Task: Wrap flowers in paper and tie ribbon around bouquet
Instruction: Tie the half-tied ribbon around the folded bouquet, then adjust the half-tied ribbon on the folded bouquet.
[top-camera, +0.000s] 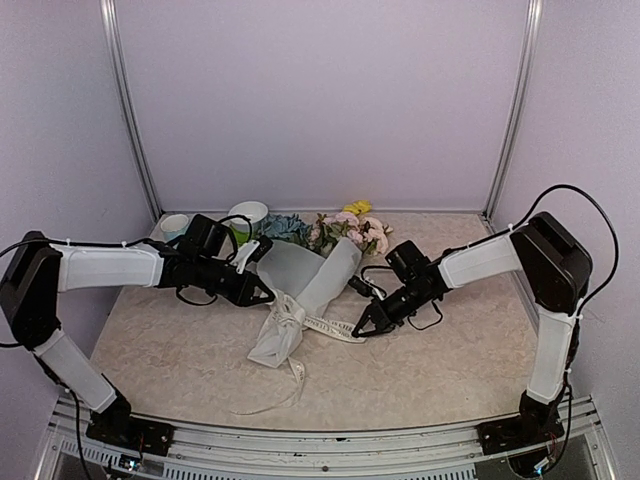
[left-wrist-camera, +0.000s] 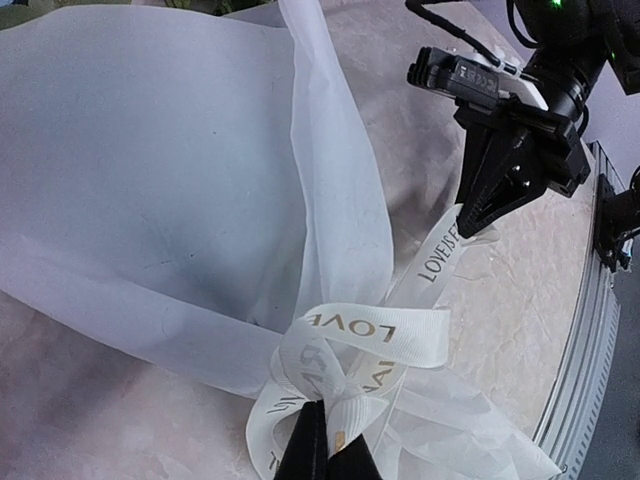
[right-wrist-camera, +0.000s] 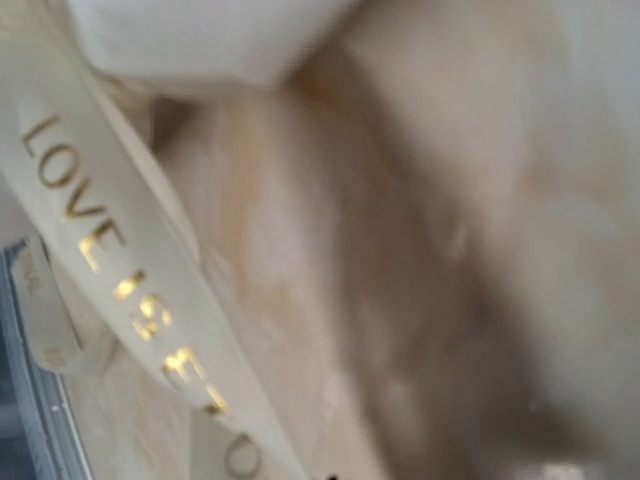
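step: tying ribbon (left-wrist-camera: 370, 335) round neck of bouquet (top-camera: 300, 282), lying mid-table (top-camera: 430, 370) | left gripper (left-wrist-camera: 325, 455): clamped on ribbon at knot | right gripper (left-wrist-camera: 472, 218): pinched shut on free tail | next, judged: pull ends apart evenly, sparing paper (left-wrist-camera: 150, 180)

The bouquet (top-camera: 300, 290) lies on its side on the table (top-camera: 450, 370), with the flower end far away and the thin end near. The flowers (top-camera: 348, 230) poke out at the top: pink roses, little yellow ones, a blue bunch and green leaves. The paper (left-wrist-camera: 150, 170) is white and thin, a bit see-through. It wraps the stems like a cone. The ribbon (left-wrist-camera: 372, 335) is cream with gold letters that say LOVE. It loops around the thin part of the paper. One end runs straight off to the right, and another trails toward the near edge.
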